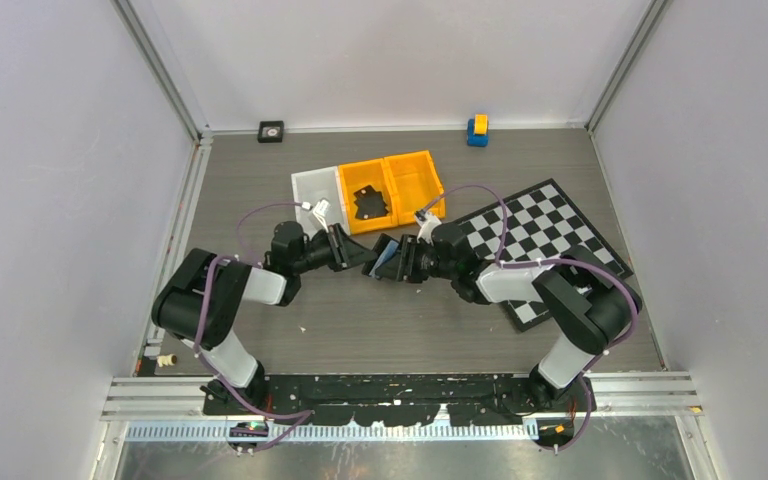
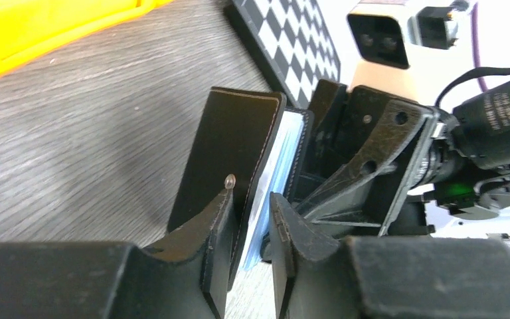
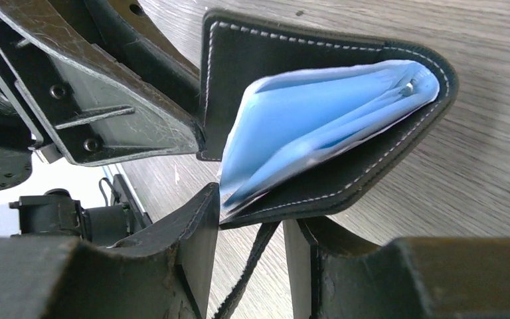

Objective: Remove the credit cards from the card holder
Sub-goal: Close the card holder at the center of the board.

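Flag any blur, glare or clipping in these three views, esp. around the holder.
Top view: even light, soft shadows, sharp, but the holder is tiny. Left wrist: near foreground out of focus, background at upper right clipped to white, holder's stitching crisp. Right wrist: foreground soft, blue panels bright and slightly smeared, no hard glare.

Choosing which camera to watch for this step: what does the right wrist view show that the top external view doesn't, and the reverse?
Only the right wrist view: the card holder close up, its pale blue inner panels fanned apart, white stitching, and its strap hanging between that camera's own fingers. Only the top external view: both whole arms, the orange bins and the checkerboard. Both: the opened card holder between the left gripper and the right gripper, over the wood-grain table.
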`<state>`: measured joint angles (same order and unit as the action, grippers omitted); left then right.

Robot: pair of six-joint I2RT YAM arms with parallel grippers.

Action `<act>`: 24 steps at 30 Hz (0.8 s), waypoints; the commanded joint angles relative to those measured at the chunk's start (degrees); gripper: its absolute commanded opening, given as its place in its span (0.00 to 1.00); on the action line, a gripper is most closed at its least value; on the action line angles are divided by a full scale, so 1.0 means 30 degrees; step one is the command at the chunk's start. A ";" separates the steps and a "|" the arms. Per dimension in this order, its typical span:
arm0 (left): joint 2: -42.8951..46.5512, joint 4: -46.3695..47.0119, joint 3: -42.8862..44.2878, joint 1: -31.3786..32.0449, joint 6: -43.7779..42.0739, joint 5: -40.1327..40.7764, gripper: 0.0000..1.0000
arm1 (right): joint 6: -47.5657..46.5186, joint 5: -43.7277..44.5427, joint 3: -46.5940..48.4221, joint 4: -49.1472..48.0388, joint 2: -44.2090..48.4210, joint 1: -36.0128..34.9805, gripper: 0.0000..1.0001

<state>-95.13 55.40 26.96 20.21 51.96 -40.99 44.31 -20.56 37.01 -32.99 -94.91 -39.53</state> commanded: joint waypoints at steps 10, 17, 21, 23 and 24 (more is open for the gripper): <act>0.0969 -0.5172 0.1278 0.0061 -0.3029 0.0997 0.33 | -0.0329 -0.0988 0.0026 -0.0607 0.0556 0.0998 0.05; 0.0419 -0.5056 0.1574 0.0061 -0.3054 0.0784 0.09 | -0.0794 -0.1149 -0.0075 0.0149 0.0536 0.1768 0.26; 0.0479 -0.5162 0.1570 0.0061 -0.3089 0.0802 0.04 | -0.0990 -0.0864 -0.0063 0.0498 0.0418 0.2003 0.44; 0.0489 -0.5217 0.1586 0.0061 -0.3127 0.0834 0.03 | -0.1178 -0.0497 -0.0064 0.0924 0.0548 0.2014 0.54; 0.0485 -0.5226 0.1571 0.0061 -0.3133 0.0832 0.03 | -0.1306 -0.0146 -0.0085 0.1147 0.0678 0.2032 0.59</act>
<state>-93.54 39.29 30.11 20.21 43.75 -38.15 42.78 -23.11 36.73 -29.98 -94.21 -33.78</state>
